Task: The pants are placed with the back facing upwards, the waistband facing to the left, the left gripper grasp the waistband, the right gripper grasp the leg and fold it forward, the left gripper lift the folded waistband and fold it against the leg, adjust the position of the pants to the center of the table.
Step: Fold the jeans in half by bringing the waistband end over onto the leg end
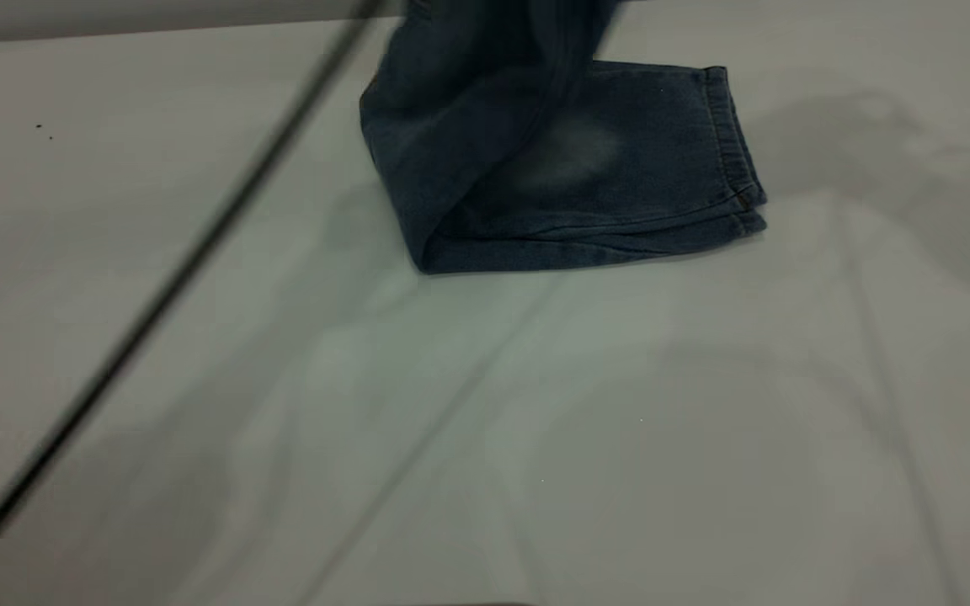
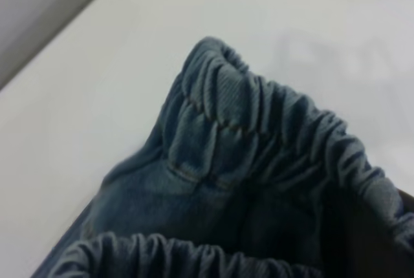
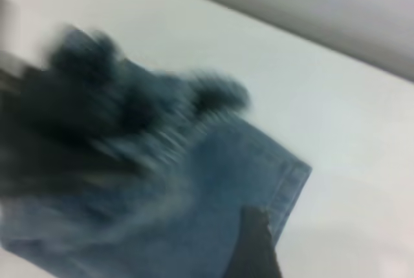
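pants [image 1: 586, 168] upper centre, half-folded | waistband [image 2: 272, 116] lifted | left gripper: grip state unclear | right gripper: jaw state unclear | risk: waistband slips, fold collapses

Only a dark finger of the right gripper [image 3: 255, 245] shows, in its own wrist view, jaw state unclear.

A thin dark cable [image 1: 199, 244] runs slantwise across the near side of the exterior view, from the top middle down to the lower left corner, blurred and close to the camera. Two tiny dark specks [image 1: 43, 130] sit on the white surface at the far left. A grey wall strip [image 1: 114, 17] shows along the top left edge, beyond the white surface.
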Robot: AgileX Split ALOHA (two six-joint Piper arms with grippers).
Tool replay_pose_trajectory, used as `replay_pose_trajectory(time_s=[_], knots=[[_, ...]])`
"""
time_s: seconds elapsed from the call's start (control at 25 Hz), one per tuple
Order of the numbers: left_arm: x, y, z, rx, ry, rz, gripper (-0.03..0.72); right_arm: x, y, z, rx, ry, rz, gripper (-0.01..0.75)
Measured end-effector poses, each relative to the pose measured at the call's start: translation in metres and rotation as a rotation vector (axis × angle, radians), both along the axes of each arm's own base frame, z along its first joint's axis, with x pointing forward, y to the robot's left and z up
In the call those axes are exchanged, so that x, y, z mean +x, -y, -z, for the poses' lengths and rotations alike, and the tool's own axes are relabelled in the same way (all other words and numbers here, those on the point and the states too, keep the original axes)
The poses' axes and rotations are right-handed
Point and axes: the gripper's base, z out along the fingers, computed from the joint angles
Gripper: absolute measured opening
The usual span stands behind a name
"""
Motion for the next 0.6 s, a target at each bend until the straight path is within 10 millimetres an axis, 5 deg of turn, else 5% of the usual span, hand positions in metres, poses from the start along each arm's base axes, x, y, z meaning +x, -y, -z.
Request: replay_pose_trajectory(time_s=[0.16,0.32,0.6], knots=[[-0.007,0.034,0.038,0.028,0.064,0.020,0.063,-0.007,-0.003,-0.011,0.044,0.000,-0.006,0.483],[-0.017,0.059,0.056,0.036,0.133,0.022,0.102,-0.009,-0.004,-0.009,0.056,-0.026,-0.018,0.483],[-0.026,0.071,0.045,0.024,0.188,0.032,0.405,-0.011,-0.005,-0.008,0.060,-0.049,-0.028,0.483]])
